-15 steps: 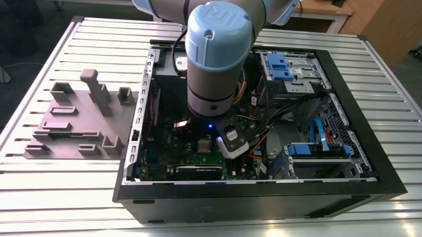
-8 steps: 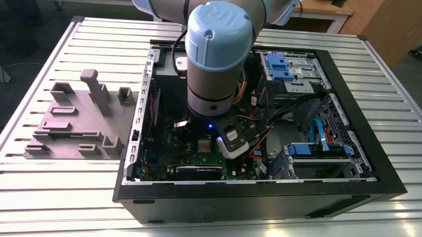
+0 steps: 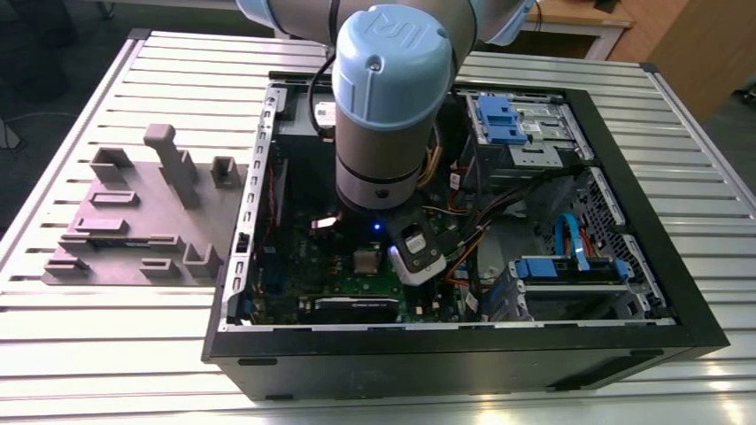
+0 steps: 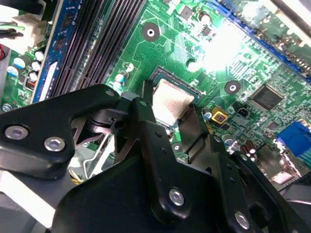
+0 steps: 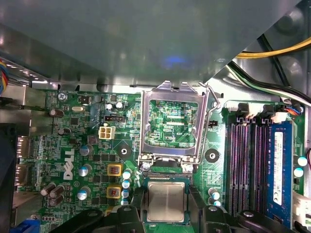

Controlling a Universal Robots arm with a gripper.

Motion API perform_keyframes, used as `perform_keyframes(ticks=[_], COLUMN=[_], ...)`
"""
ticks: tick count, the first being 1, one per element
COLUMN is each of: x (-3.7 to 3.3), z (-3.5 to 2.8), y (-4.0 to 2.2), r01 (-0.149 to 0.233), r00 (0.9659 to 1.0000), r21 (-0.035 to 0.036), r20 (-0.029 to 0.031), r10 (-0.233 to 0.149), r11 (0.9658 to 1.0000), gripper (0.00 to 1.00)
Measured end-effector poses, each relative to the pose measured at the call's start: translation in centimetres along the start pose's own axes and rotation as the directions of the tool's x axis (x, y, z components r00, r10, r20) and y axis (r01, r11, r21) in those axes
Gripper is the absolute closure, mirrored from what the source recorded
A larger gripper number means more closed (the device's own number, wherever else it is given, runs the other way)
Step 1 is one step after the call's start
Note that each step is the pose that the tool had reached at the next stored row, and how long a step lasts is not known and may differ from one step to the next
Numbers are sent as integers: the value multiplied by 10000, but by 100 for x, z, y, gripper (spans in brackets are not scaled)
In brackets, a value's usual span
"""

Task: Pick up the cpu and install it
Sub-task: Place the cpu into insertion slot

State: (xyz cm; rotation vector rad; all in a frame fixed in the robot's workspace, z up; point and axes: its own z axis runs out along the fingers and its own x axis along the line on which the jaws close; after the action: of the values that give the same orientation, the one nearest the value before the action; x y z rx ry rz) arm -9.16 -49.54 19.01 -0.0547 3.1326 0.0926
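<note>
In the exterior view the arm [image 3: 384,106] is stood vertically in the black metal case [image 3: 473,354], upper links toward 12 o'clock. The gripper [image 5: 166,191] is held spread astride the cpu [image 5: 166,204], a flat silvery square seated in its socket on the green board [image 5: 82,141]

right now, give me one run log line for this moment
arm: gripper at silvery-grey square cpu | cpu: on green motherboard, seating unclear | silver metal retention frame: flipped open | grip: unclear

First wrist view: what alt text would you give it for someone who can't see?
A silvery square cpu sits in the socket of a green motherboard, with the black gripper flanking it. The socket's metal frame stands flipped open beside it.
</note>
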Motion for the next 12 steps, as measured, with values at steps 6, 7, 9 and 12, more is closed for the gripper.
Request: perform_keyframes(ticks=[6, 7, 9, 12], x=[-1, -3, -4, 2], z=[-45, -45, -44, -44], y=[4, 3, 2, 2], r01=[-1, 0, -1, -1], r00=[10000, 10000, 10000, 10000], r21=[-6, -3, -3, -3], r20=[-12, -13, -13, -13], r10=[1, 0, 1, 1], r11=[10000, 10000, 10000, 10000], gripper=[51, 51, 51, 51])
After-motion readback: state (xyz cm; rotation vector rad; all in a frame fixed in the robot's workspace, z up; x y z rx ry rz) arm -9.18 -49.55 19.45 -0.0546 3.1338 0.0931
